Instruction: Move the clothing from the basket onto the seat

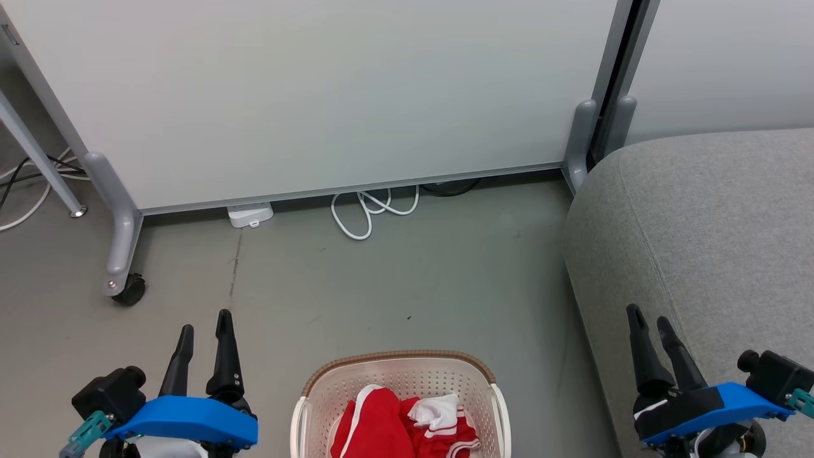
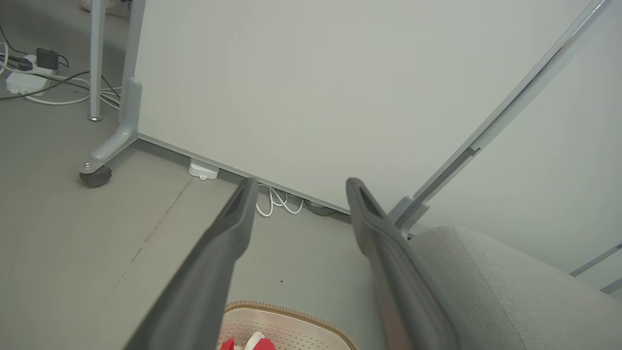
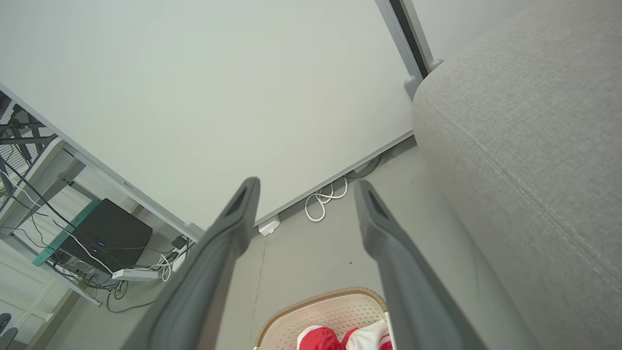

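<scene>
Red clothing [image 1: 375,426] | in basket [image 1: 400,354], mouth up | long axis unclear | seat [image 1: 712,222] right

Cut off by the head view's bottom edge: the near half of the basket [image 1: 407,375] and the lower part of the red and white clothing [image 1: 375,426] in it, garment kinds impossible to tell. Cropped at right and bottom: the seat [image 1: 712,242]. Hidden behind the white panel [image 1: 318,95]: the far ends of the white cable [image 1: 372,213]. Out of frame below: the arms behind the left pincer [image 1: 205,321] and right pincer [image 1: 647,315].
</scene>
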### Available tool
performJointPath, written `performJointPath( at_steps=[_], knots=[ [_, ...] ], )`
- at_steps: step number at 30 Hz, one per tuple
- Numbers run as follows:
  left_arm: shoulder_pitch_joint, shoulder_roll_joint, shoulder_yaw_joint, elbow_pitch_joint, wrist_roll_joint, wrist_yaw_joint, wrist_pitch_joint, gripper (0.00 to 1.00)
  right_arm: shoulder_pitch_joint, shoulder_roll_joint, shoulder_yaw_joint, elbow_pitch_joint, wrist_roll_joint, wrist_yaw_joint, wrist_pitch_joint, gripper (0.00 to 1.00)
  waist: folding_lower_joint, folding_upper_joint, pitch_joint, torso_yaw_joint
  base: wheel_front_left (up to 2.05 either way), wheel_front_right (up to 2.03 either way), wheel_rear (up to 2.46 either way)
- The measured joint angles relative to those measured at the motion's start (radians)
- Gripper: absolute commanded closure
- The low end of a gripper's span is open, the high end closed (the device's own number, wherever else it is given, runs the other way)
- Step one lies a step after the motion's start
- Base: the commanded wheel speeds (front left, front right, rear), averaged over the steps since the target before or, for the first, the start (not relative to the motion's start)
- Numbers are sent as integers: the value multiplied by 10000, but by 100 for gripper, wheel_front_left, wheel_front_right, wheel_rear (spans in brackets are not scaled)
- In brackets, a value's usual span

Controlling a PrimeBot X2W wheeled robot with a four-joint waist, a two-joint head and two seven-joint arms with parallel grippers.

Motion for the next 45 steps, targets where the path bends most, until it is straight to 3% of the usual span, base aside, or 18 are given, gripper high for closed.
performJointPath(
  at_steps=[15, 45],
  knots=[
    [8, 165, -357, 29, 1605, 253, -401, 0, -29, -6, 42, -90, -1902, 35, -56, 0, 0, 0, 2, 24, 0, 0, 0],
    [7, 69, -522, 602, 3691, 82, -1114, 0, 26, -25, 155, -458, -4748, 46, -42, 0, 0, 0, 45, 61, 0, 0, 0]
  ],
)
